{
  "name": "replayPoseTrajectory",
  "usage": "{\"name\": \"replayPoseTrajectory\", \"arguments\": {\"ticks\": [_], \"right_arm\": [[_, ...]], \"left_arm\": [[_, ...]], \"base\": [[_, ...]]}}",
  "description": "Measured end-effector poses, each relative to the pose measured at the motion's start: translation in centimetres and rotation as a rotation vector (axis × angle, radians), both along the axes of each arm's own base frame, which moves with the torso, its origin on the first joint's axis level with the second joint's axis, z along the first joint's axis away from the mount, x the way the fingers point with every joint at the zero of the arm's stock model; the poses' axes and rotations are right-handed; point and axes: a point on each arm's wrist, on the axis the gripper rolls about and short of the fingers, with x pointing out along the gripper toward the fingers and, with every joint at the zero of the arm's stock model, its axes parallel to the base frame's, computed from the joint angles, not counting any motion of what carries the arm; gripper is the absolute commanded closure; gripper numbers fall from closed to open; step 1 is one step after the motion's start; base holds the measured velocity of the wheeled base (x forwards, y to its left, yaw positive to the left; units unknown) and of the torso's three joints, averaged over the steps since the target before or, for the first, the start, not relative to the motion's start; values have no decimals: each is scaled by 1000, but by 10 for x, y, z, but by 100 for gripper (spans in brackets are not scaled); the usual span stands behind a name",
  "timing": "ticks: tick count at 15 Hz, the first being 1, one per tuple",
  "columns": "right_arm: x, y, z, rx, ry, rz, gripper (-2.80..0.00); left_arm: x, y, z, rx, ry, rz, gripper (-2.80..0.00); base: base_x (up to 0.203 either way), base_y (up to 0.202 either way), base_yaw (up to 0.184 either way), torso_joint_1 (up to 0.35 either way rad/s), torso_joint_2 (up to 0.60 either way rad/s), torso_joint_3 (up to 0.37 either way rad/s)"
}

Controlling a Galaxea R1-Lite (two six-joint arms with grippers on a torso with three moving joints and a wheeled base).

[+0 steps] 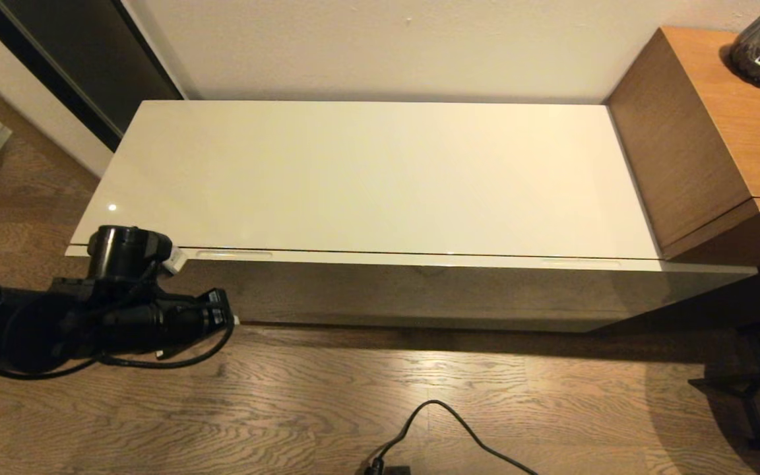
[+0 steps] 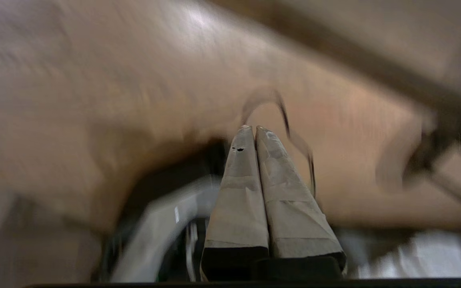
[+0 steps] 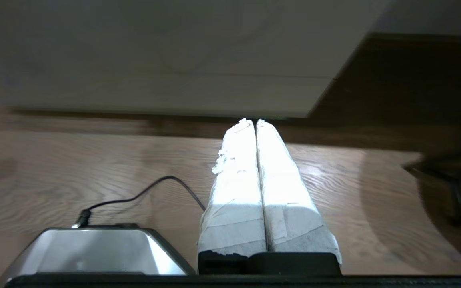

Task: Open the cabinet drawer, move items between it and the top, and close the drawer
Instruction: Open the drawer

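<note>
The cabinet drawer (image 1: 419,290) is closed, just ahead of the left hand (image 1: 225,316), whose fingers are pressed together and hold nothing. It should open them slightly and hook the nearest handle slot (image 1: 233,253), just above it, then pull straight back. The right hand (image 3: 254,122), also pressed together and empty, waits low near the floor

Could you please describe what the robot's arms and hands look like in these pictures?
The left arm is black and rounded, with a black cylindrical block on top and a thin black cable looping under it. The left hand has two tapered fingers wrapped in pale tape above black bases. The right hand has matching white-taped fingers, the tape frayed along one edge.
</note>
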Motion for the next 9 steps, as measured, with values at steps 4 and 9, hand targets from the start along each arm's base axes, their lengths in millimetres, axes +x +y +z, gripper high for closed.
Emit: {"name": "replayPoseTrajectory", "arguments": {"ticks": [4,9], "right_arm": [[0,0,0,0,-1,0,0],[0,0,0,0,0,1,0]], "left_arm": [[-45,6,19,-112,-25,-61,0],[-33,11,71,-165,-213,-10,0]], "base": [[0,0,0,0,0,0],[0,0,0,0,0,0]]}}
